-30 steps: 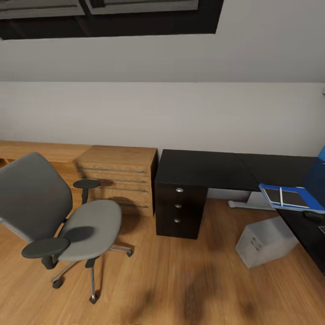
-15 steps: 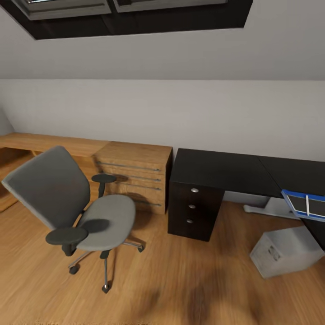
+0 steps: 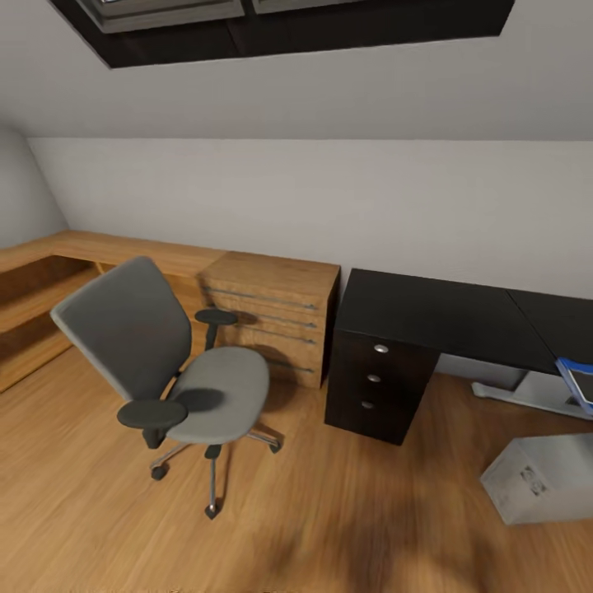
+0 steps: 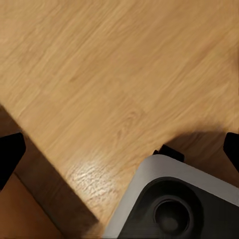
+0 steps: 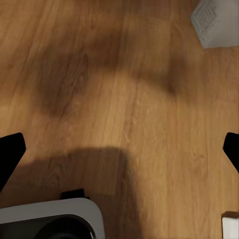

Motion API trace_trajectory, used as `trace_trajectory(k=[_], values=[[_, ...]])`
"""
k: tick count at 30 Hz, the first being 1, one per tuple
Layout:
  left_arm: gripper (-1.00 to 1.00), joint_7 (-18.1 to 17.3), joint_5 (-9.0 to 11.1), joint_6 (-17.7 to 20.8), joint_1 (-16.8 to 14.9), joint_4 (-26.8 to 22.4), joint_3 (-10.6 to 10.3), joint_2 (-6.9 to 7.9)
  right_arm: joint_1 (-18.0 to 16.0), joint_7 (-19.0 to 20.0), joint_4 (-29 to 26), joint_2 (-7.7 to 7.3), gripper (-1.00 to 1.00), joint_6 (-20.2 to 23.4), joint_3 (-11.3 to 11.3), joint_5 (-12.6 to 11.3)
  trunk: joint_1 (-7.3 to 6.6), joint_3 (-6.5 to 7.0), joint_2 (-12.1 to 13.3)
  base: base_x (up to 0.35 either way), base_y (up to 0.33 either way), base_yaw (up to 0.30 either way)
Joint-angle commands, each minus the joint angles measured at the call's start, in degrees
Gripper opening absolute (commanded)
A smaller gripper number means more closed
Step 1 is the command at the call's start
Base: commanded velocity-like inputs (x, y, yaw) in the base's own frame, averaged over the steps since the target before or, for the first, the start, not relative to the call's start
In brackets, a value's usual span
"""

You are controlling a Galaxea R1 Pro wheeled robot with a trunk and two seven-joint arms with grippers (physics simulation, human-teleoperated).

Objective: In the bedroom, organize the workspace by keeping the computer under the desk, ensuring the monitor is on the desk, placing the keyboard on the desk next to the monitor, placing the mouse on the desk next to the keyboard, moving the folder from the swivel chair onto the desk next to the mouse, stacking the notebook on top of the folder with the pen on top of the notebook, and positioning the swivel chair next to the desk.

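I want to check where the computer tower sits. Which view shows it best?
The head view: the computer stands on the wood floor beside the desk, cut off at the frame edge. The right wrist view catches just one pale corner.
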Motion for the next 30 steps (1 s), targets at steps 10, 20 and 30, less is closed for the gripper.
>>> trace_trajectory(k=[10,20,30], values=[[1.0,0.3,0.3,-0.1,0.0,1.2,-0.5,-0.15,0.0,-0.4,0.1,-0.1,1.0,0.0,0.5,0.1,0.0,-0.7,0.0,-0.162,-0.002,0.193],[1.0,0.3,0.2,-0.1,0.0,1.4,-0.6,-0.24,0.0,-0.3,0.1,-0.11,1.0,0.0,0.4,0.1,0.0,-1.37,0.0,-0.162,-0.034,0.191],[1.0,0.0,-0.1,-0.1,0.0,1.4,-1.2,-0.38,0.0,-0.3,0.1,-0.11,1.0,-0.1,0.5,0.1,0.0,-2.03,0.0,0.01,-0.037,0.19]])
